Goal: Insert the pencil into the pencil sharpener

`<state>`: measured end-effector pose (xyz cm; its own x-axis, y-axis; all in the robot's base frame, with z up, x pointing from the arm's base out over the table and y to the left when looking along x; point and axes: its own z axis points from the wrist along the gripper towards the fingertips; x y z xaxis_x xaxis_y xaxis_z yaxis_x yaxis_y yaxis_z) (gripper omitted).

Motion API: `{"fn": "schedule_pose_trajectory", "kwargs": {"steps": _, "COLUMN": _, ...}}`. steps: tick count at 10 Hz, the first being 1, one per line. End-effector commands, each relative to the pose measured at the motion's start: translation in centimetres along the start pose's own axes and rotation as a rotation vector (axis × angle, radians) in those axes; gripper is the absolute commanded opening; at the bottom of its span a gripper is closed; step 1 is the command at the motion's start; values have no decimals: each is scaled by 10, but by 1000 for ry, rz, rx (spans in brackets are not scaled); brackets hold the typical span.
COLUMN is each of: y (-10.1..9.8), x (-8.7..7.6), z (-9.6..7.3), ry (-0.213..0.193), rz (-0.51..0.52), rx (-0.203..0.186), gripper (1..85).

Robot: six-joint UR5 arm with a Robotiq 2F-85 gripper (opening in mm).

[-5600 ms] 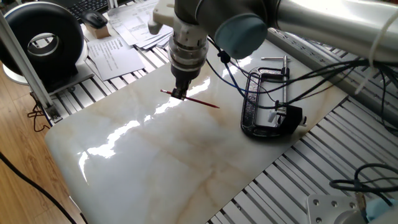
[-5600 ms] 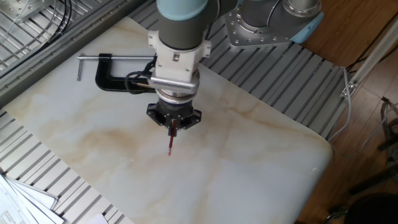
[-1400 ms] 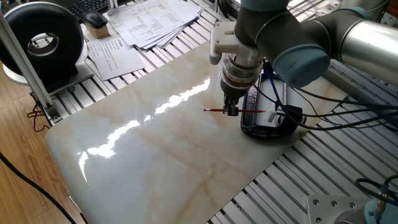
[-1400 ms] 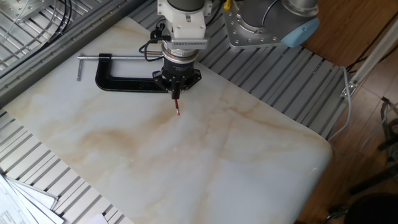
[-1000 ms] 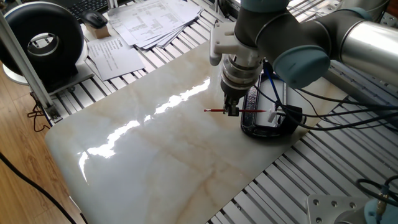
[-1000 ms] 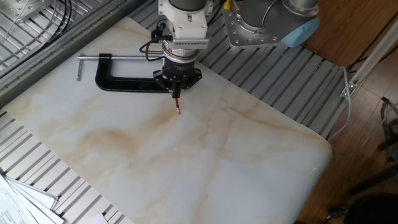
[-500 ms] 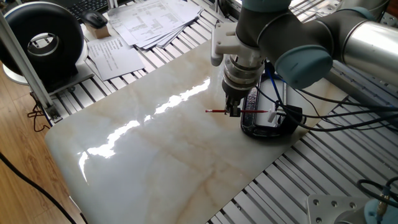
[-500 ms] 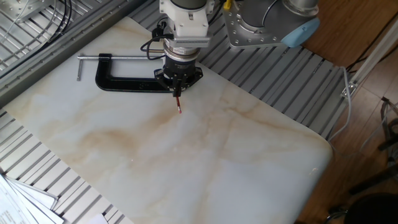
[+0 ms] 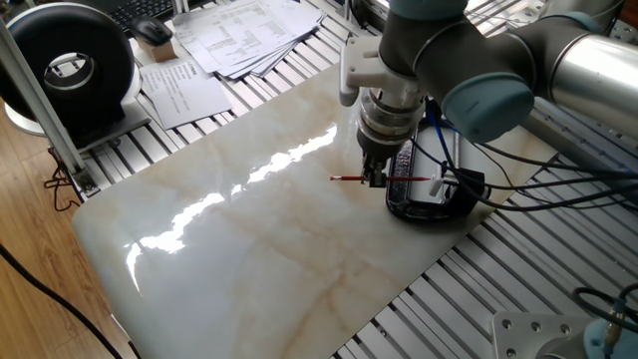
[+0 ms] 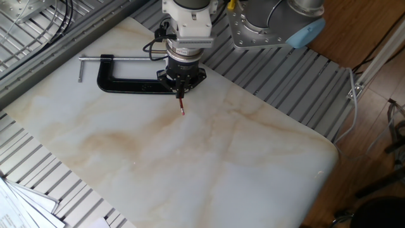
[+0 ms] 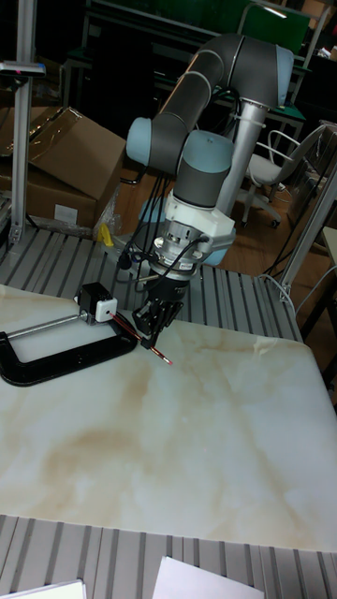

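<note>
One thin red pencil (image 9: pixel 399 179) with a dark tip is clamped crosswise in the robot's two-finger tool (image 9: pixel 374 179), whose fingers are closed narrowly on the shaft above the pale marbled worktop (image 9: pixel 249 239). From one fixed view the pencil lies nearly level, one end out over bare marble, the other reaching toward the small black blocky pencil sharpener (image 9: pixel 465 185) at the near end of the large black metal C-clamp (image 9: pixel 419 175); whether the tip has reached the sharpener cannot be told there. The other fixed view hides the sharpener behind the tool (image 10: pixel 181 91) and shows only a short red end of the pencil (image 10: pixel 182 108) below it, but it gives most of the clamp (image 10: pixel 120 82) and its silver screw. The tall fixed view shows the sharpener (image 11: pixel 96 302) with its whitish patch, sitting on the clamp (image 11: pixel 65 356), and the pencil (image 11: pixel 140 339) running between it and the tool (image 11: pixel 155 321).
</note>
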<state>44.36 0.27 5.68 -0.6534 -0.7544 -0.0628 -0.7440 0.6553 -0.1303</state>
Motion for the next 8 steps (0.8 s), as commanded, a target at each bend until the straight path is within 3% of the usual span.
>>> {"fn": "schedule_pose_trajectory", "kwargs": {"steps": 1, "y": 0, "x": 0, "z": -1, "ry": -10, "rz": 8, "rx": -6, "gripper": 17}}
{"fn": "schedule_pose_trajectory", "kwargs": {"steps": 8, "y": -3, "x": 5, "z": 0, "ry": -13, "rz": 21, "rx": -6, "gripper": 17}}
